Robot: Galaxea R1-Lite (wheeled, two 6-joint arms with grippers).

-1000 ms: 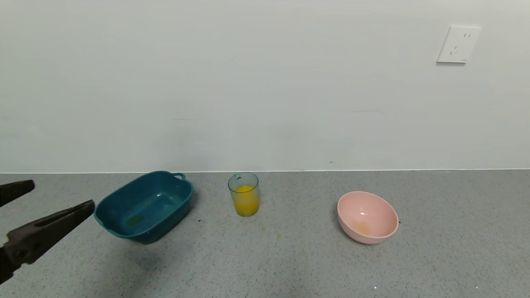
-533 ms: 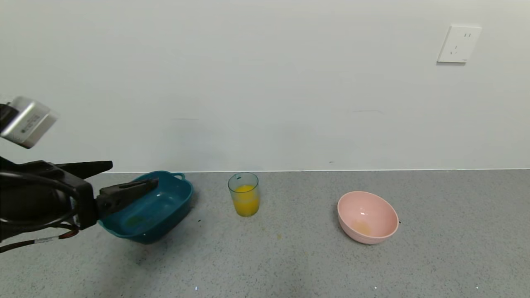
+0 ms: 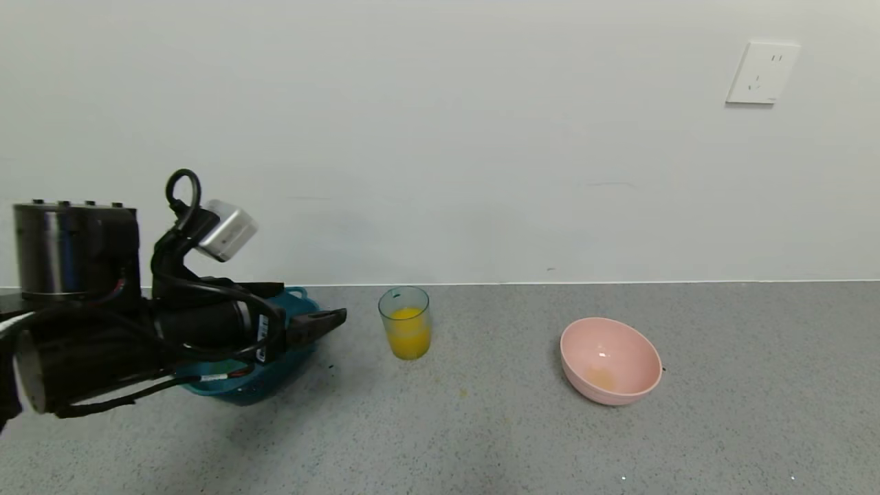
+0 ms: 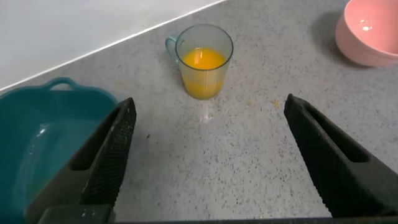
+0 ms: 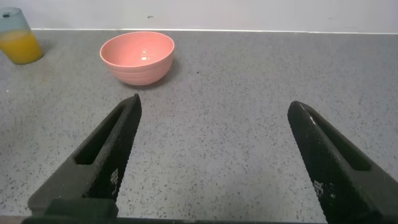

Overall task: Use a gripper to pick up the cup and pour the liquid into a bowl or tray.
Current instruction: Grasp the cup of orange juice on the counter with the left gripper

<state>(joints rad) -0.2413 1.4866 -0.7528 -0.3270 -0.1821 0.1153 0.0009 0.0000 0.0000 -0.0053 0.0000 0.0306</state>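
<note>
Jaws of the left gripper [image 4: 208,134] stand wide apart with nothing between them but bare speckled bench [image 3: 481,426]. In the left wrist view the two dark fingers [image 4: 109,155] frame the cup [image 4: 202,61], which stands upright on the bench ahead of them, clear of both tips. From the head view this gripper [image 3: 313,309] reaches out high over the bench from the left, its tips short of the cup [image 3: 405,322] and not touching it.

Orange liquid [image 3: 408,332] fills roughly the lower half of the cup; seen from above in the left wrist view, its surface [image 4: 201,59] lies level inside the ribbed wall.

Behind and under the left arm sits a teal tub [image 3: 275,375], mostly covered by the black wrist and its looping cables; the left wrist view shows its handled end [image 4: 43,124] just beside one finger.

Farther along the bench, well apart from the cup on its right, lies the pink bowl [image 3: 610,359], upright on its base, with a faint yellowish smear at its bottom.

Right gripper [image 5: 214,124] hangs over bare bench with its jaws also spread wide and holding nothing; the bowl [image 5: 137,57] sits beyond its tips, and the cup [image 5: 18,43] shows at the edge of that view.

A white wall socket [image 3: 762,72] is mounted high on the wall at the right.
</note>
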